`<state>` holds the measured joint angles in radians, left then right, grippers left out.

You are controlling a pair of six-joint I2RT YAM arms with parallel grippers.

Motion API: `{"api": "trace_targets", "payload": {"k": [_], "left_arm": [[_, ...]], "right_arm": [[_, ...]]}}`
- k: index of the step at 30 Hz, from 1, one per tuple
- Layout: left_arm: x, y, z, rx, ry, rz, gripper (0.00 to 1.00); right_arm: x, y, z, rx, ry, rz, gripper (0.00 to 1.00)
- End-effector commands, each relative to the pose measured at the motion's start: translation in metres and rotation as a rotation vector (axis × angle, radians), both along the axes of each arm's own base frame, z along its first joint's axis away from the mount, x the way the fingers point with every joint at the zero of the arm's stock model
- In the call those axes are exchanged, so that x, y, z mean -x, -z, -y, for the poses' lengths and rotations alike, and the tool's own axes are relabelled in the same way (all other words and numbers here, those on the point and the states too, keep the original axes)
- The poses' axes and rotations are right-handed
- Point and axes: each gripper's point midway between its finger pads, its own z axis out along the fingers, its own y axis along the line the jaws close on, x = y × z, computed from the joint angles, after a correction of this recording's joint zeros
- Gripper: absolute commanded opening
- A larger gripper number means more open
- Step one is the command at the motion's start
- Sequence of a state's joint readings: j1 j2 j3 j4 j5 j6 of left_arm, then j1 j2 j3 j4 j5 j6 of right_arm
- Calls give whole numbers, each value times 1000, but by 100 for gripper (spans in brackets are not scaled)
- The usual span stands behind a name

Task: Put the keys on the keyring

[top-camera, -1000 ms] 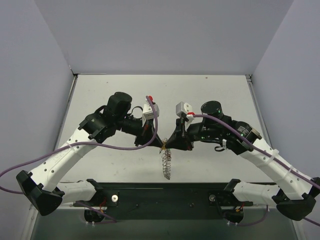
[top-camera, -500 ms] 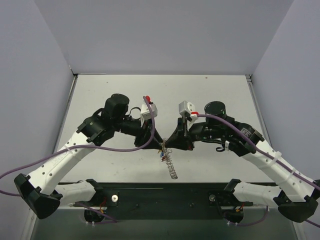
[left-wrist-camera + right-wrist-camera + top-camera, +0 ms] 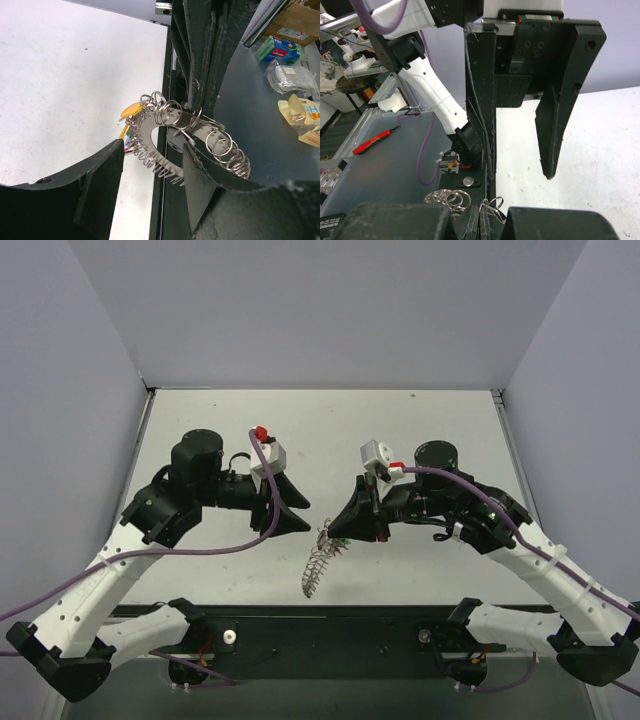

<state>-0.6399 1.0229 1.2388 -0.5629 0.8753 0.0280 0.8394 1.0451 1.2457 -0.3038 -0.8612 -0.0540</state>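
Two arms in play: your left gripper (image 3: pixel 302 517) stands open and empty, at ten o'clock of the keyring (image 3: pixel 317 568). Your right gripper (image 3: pixel 337 537) pinches its rim, with the keys (image 3: pixel 132 108) bunched there. Threading looks about finished, so lower the ring gently next.

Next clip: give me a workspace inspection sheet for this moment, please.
Surface: white table, matte.
Job's things: keyring held up by the right gripper; yellow key and other keys bunched at its rim.
Clutter: nothing seen.
Grippers: left gripper open, not touching the keyring; right gripper shut on keyring.
Cables: purple cables along both arms.
Surroundings: grey walls; packets off-table.
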Motion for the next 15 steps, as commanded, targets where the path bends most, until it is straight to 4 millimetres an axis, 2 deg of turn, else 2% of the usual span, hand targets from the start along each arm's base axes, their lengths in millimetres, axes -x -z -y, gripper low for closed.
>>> {"api": "trace_targets", "payload": {"k": [1,6,9,10,11,13,14,15], "left_arm": [[-1,-27,5,83,30,69,59],[-6,-38,8,143,-3,87,58],[-10,-50,6,191,-48,128,58],[-11,-56,4,209,-65,146,58],[-13,-63,3,230,-83,169,58],[-16,-72,0,265,-122,196,58],[-18,-76,-2,278,-132,203,58],[-18,-77,-2,289,-141,194,58]], "right_arm": [[10,-50,-4,-162,-63,98,0],[6,-65,-2,-290,-8,179,0],[0,-84,1,-389,46,229,0],[-6,-81,1,-400,78,221,0],[-5,-94,3,-460,89,254,0],[-8,-93,3,-491,110,235,0],[-8,-107,7,-553,129,264,0],[-8,-110,9,-578,143,253,0]]}}
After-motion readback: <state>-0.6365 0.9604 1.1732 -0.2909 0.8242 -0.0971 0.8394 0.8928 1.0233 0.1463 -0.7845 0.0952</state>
